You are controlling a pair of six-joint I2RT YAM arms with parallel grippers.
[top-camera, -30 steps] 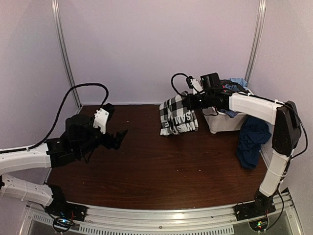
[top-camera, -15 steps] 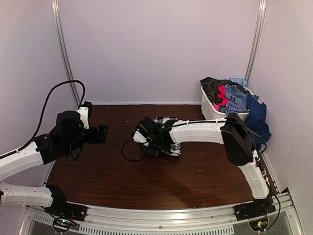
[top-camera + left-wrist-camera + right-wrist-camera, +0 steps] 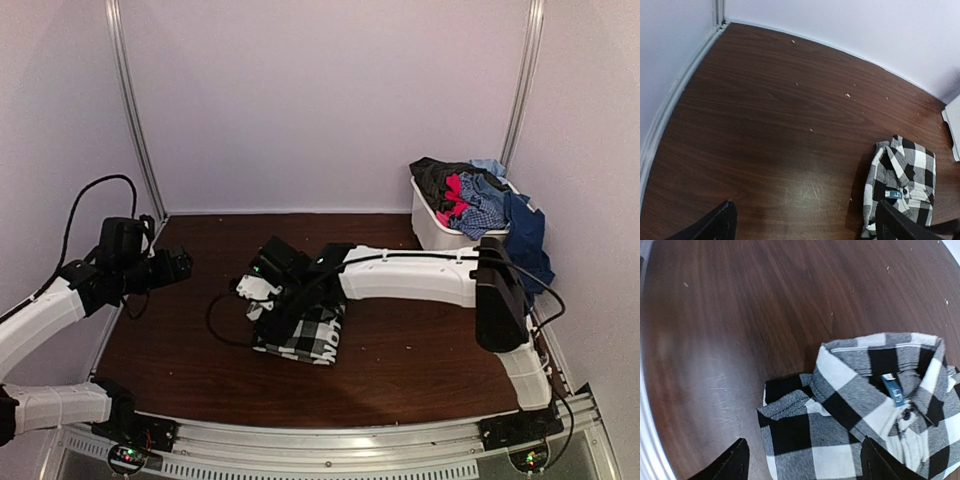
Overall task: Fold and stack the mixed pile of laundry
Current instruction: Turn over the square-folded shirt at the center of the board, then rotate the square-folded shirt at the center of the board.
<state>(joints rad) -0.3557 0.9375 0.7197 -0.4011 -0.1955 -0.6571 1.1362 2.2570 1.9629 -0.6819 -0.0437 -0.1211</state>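
Right claw [image 3: 805, 462] over shirt [image 3: 303, 335], fingers spread, nothing pinched. Shirt alone mid-counter [image 3: 410, 375]: open space there, probably for folding. Left claw [image 3: 807, 227] wide apart, off to left, leaving room. Shirt black-and-white checked, roughly folded, collar [image 3: 880, 347] up, blue label [image 3: 895, 396] showing. Rest of pile [image 3: 468, 195] heaped in bin [image 3: 432, 238], far right.

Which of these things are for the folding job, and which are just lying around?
For the job:
- checked shirt, on the table
- pile of clothes in the white bin
- navy blue piece hanging over the bin's side

Just lying about:
- the white bin itself
- pale crumbs on the table
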